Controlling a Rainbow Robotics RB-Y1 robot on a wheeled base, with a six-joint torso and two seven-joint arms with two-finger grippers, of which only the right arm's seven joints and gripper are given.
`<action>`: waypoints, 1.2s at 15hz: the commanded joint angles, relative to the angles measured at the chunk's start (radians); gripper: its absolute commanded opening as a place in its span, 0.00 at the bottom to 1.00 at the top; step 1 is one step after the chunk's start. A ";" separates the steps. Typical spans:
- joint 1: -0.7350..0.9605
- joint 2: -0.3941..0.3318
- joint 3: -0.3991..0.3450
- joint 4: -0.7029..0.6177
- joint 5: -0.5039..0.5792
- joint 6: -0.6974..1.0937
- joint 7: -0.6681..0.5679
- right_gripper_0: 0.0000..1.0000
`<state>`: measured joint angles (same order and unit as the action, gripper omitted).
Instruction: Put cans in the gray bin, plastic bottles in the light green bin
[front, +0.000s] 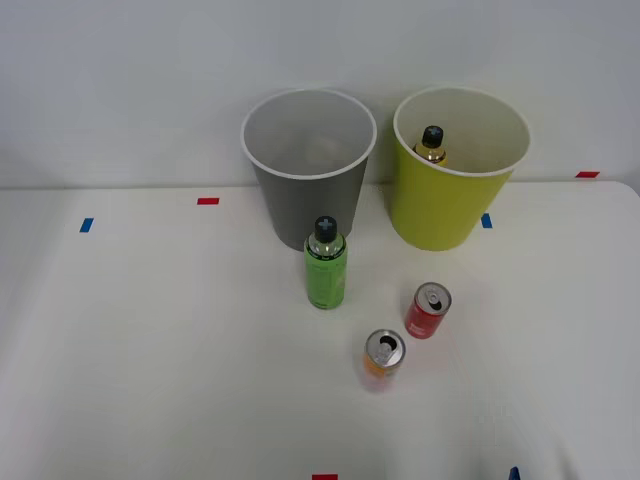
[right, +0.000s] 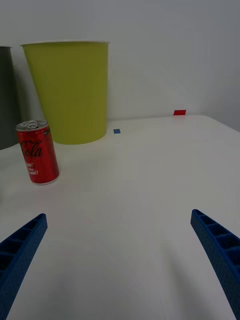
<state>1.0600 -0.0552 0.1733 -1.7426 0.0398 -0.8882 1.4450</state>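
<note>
Cans, red (front: 427, 311) and orange (front: 382, 360), stand upright, tabs up; right hand (right: 120, 260) spread wide, holding nothing

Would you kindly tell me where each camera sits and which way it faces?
Front view: above the arms, looking forward and down at the table, bins and drinks; a blue fingertip at the bottom edge.
Right wrist view: low over the table, facing the bins; open right end effector.
Shared: red can, light green bin.

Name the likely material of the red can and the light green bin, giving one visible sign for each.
Red can: probably thin metal; silver pull-tab top, glossy printed side.
Light green bin: probably moulded plastic; smooth even wall with a soft sheen, cream inside seen from the front.
</note>
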 joint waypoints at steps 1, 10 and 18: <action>0.000 0.000 0.000 0.000 0.000 0.000 0.000 1.00; 0.000 0.000 0.000 0.000 0.000 0.000 0.000 1.00; 0.000 0.000 0.000 0.000 0.000 0.000 0.000 1.00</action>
<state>1.0600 -0.0552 0.1733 -1.7426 0.0398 -0.8882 1.4450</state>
